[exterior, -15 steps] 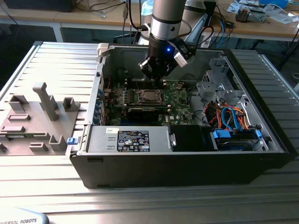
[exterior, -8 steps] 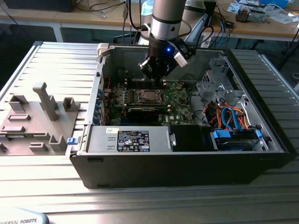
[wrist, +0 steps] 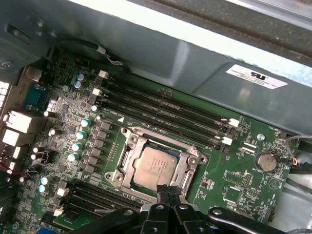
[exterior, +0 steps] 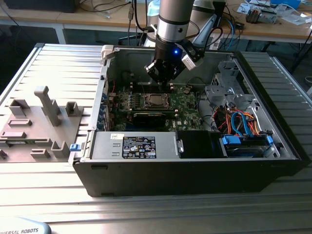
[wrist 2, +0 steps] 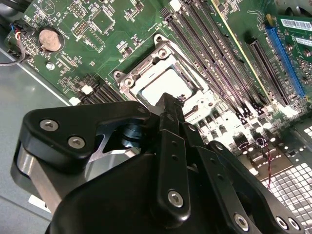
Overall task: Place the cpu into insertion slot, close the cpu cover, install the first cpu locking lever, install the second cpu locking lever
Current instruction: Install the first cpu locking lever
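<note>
Already the cpu (wrist: 155,167) lies flat in the insertion slot (wrist: 127,138), its dull silver top showing through the square opening of the cpu cover (wrist: 191,163), which appears to lie down around it as a silvery frame. In the exterior view the end effector (exterior: 165,84) hangs inside the open computer case (exterior: 195,170), just above the socket on the green motherboard (wrist: 239,180). In both wrist views its black fingers (wrist 2: 168,117) are drawn together into a narrow point with nothing between them, the tip hovering at the socket's edge beside the chip; whether it touches the metal frame I cannot tell.

By my judgement the chip is light, stiff and fragile, with contacts beneath that would suffer from any sideways push, so it should be taken only by its edges. The cover plate is thin sheet metal, rigid but hinged, best pressed on its rim. Any locking levers would be slim springy wire rods, slippery under a pad and hard to make out here. Memory slots (wrist: 165,105) run close alongside the socket.
</note>
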`<state>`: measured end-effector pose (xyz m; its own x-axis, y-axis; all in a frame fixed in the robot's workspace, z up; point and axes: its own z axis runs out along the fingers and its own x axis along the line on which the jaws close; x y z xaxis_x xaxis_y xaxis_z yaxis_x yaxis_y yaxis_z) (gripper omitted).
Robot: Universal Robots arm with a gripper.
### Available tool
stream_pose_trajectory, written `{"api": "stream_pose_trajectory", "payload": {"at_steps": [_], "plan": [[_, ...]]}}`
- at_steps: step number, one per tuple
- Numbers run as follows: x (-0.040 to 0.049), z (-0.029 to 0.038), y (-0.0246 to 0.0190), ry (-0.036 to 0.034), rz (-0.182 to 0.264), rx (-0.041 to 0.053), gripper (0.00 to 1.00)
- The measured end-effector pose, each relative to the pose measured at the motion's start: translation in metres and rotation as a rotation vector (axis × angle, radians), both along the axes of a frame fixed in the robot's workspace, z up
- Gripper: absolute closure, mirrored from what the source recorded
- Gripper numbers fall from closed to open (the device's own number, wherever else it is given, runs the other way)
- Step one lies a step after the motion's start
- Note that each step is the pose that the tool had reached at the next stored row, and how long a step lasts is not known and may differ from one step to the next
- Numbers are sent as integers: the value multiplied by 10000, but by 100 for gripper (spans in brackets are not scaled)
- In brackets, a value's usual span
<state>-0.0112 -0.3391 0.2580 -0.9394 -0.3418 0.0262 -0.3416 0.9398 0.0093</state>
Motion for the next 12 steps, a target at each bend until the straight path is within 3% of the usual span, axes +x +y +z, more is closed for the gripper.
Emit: {"api": "stream_pose_trajectory", "payload": {"at_steps": [12], "plan": [[0, 0, 0, 0, 83, 0, 89]]}}
